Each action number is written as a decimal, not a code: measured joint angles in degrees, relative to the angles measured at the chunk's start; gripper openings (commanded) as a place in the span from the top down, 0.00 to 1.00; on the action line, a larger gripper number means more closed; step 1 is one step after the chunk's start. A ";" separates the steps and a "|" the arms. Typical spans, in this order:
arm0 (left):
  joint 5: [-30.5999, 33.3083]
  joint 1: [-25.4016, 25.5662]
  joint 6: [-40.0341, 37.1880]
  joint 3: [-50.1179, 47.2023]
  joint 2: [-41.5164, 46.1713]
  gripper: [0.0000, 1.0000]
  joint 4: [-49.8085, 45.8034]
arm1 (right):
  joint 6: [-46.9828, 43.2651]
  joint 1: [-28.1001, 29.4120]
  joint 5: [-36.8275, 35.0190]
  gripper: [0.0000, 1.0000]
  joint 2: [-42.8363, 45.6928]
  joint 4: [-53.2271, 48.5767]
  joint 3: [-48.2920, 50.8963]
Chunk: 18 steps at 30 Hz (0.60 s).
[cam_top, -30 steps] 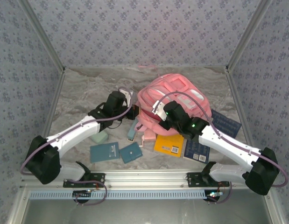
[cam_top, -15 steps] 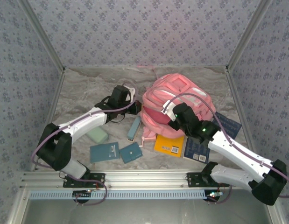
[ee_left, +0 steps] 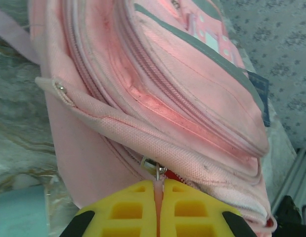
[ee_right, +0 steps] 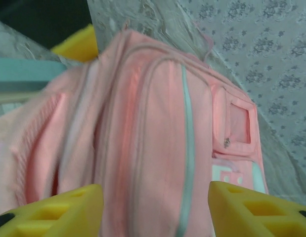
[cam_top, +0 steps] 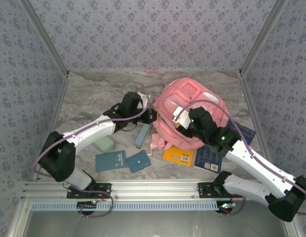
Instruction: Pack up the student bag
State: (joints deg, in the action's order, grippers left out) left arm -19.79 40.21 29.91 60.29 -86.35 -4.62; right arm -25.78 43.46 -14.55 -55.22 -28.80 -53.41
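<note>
The student bag (cam_top: 192, 106), a soft pink backpack with a pale stripe, lies at the middle back of the table. My left gripper (cam_top: 152, 112) is at its left edge. In the left wrist view its yellow fingers (ee_left: 123, 207) are shut on the pink zipper pull (ee_left: 158, 190), just below the metal slider (ee_left: 155, 165); a sliver of red shows in the opened zip. My right gripper (cam_top: 183, 118) hovers over the bag's front. Its yellow fingers (ee_right: 54, 207) stand wide apart, with the bag (ee_right: 162, 148) behind the gap and nothing gripped.
Near the bag's front lie a yellow book (cam_top: 179, 154), two dark blue books (cam_top: 208, 160) (cam_top: 240, 129), two teal notebooks (cam_top: 110, 161) (cam_top: 138, 161), a pale green case (cam_top: 103, 143) and a light-blue pencil case (cam_top: 142, 136). Patterned walls close in the table.
My right gripper has opened and let go of the bag, which shifted slightly right. My left gripper moved right along the bag's edge, still shut on the zipper pull.
</note>
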 measured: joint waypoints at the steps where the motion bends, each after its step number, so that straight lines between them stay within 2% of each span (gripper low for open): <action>1: -0.15 0.50 0.20 -0.02 0.44 1.00 0.09 | -0.07 0.00 0.98 0.37 -0.52 -0.22 -0.81; 7: -0.42 3.19 0.79 -0.79 2.91 1.00 0.85 | -0.20 0.00 5.88 0.38 -6.27 -1.36 -4.57; 12: -0.39 3.89 1.07 -1.88 3.06 1.00 1.01 | -0.07 -0.11 8.04 0.45 -11.50 -2.51 -4.76; 15: -0.37 4.07 1.27 -2.12 3.06 1.00 1.01 | 0.31 -0.50 9.01 0.61 -13.84 -2.80 -5.33; 17: -0.33 4.13 1.27 -2.19 3.13 1.00 1.03 | 0.63 -0.83 9.51 0.76 -14.86 -2.80 -5.66; 18: -0.31 4.13 1.25 -2.23 3.21 1.00 1.07 | 0.74 -0.96 9.77 0.89 -15.19 -2.78 -5.75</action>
State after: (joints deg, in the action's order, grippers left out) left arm -20.10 44.34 31.16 58.06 -83.13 -3.55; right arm -25.04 42.50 -4.78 -70.41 -31.57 -59.16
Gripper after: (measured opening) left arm 0.056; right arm 0.269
